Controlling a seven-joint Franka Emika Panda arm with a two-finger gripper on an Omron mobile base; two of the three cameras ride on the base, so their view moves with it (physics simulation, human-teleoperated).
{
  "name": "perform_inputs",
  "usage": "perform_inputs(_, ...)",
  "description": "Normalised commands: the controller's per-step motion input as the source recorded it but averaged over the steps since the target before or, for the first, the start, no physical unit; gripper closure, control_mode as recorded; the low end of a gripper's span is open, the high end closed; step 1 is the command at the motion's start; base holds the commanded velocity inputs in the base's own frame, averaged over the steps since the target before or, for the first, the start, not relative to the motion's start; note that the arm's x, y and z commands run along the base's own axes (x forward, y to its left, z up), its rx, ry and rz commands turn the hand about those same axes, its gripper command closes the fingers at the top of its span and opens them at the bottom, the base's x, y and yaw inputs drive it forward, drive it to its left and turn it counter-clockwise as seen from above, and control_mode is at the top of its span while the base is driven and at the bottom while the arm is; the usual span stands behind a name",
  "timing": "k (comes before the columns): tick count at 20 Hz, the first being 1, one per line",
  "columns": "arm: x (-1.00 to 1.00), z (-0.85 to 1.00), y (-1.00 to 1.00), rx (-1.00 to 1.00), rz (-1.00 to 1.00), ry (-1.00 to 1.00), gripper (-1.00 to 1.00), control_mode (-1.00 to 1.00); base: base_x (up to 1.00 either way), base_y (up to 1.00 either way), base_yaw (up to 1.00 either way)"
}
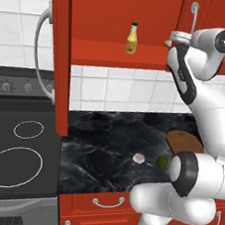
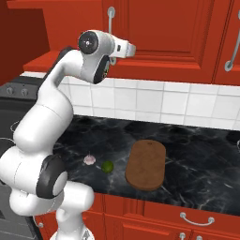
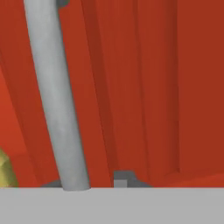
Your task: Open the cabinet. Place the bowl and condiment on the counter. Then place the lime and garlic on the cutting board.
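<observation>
While the cabinet [image 1: 121,16] is hanging on the wall with its left door [image 1: 59,53] swung wide, I am listing what is showing. Its red inner shelf [image 1: 117,52] is carrying the condiment bottle [image 1: 132,38], standing upright, yellow with a dark cap. The bowl [image 1: 168,42] is peeking out as a beige sliver at the shelf's right end, mostly hidden behind my arm.

My claw [image 3: 94,183] is reaching up at the closed right door [image 2: 154,28], right against its long silver handle [image 3: 54,96]. The tips are barely showing at the bottom of the hand view, and I am holding them apart; whether they are pinching the handle I cannot tell.

Below, the black counter [image 1: 110,149] is bearing the garlic [image 1: 139,157] and the lime [image 1: 162,162], sitting near each other but apart. The cutting board [image 2: 146,164] is lying flat just to the right of the lime, with neither item on it.

Further out, the stove [image 1: 15,147] is sitting left of the counter, white tiles [image 2: 154,103] are backing the wall, and red drawers [image 2: 187,218] are running beneath.
</observation>
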Motion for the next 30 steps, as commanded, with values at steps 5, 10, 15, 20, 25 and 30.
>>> perform_inputs(5,0.14,0.0,-0.85,0.0,-0.36,0.25,1.0,-1.0,0.0,0.0,0.0)
perform_inputs(10,0.04,0.0,-1.0,0.0,-0.27,0.22,1.0,-1.0,0.0,0.0,0.0)
perform_inputs(15,-0.01,0.0,-1.0,0.06,-0.1,0.1,1.0,-1.0,0.0,0.0,0.0)
perform_inputs(20,-0.2,-0.09,-1.0,0.11,-0.01,0.02,1.0,-1.0,0.0,0.0,0.0)
perform_inputs(25,-0.45,-0.35,-1.0,0.11,0.0,-0.01,1.0,-1.0,0.0,0.0,0.0)
perform_inputs(30,-0.6,-0.51,-1.0,0.11,0.0,-0.03,1.0,-1.0,0.0,0.0,0.0)
